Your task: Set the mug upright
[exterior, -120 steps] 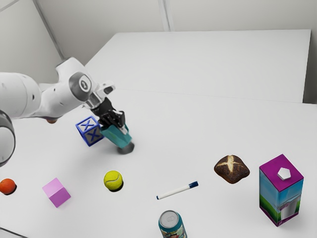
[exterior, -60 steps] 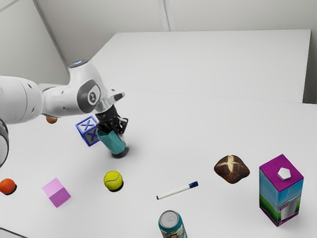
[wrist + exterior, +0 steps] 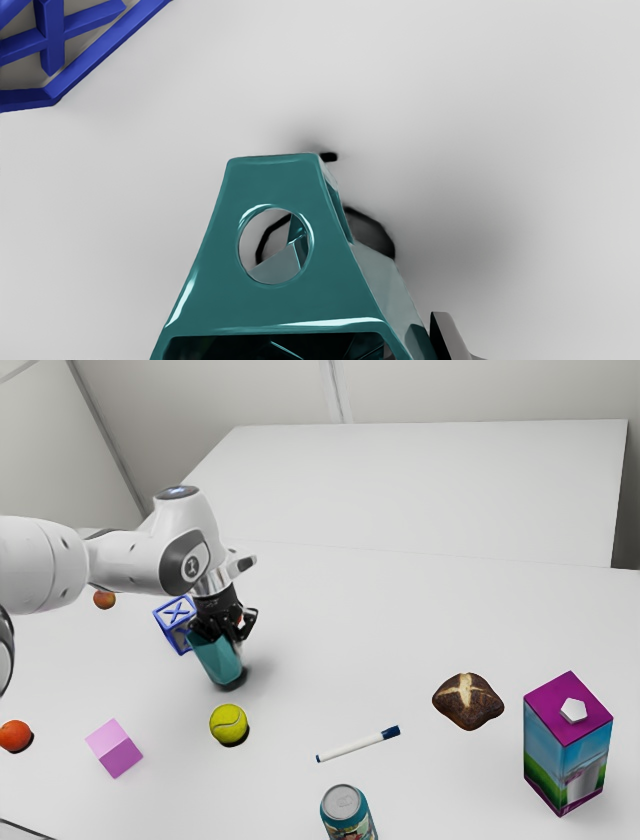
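Pale and smooth, the table [image 3: 400,620] lies beneath the gripper [image 3: 222,622], which pinches the tilted teal mug [image 3: 216,658]. A blue-framed box [image 3: 171,613] crowds close beside the mug; a tennis ball [image 3: 228,724] sits near its base, a pink cube [image 3: 114,748] toward the exterior view's left.

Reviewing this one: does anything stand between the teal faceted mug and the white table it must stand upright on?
Nothing visible does. The mug is tilted in the black gripper over the table; the blue-framed box and yellow tennis ball are beside it, not underneath.
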Motion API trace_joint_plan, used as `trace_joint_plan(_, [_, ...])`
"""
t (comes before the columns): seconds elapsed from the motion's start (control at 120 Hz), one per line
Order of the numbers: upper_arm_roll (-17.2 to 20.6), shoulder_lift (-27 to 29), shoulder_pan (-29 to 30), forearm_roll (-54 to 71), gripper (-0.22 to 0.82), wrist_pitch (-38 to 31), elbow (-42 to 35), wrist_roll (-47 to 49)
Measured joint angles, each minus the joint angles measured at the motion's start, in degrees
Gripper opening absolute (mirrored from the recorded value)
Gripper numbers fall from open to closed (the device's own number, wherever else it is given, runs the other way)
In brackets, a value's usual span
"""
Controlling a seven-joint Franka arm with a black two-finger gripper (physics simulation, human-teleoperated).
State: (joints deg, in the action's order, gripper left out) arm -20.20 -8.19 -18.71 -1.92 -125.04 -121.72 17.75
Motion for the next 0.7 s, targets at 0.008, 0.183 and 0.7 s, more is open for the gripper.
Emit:
trace_joint_plan(0.008, [0.0,0.0,0.0,0.0,-0.17,0.0,0.0,0.2])
trace_joint_plan(0.183, [0.0,-0.4,-0.2,0.5,-0.17,0.4,0.1,3.7])
trace_joint_plan(0.7, [-0.1,-2.9,-0.8,3.3,-0.17,-1.0,0.5,10.3])
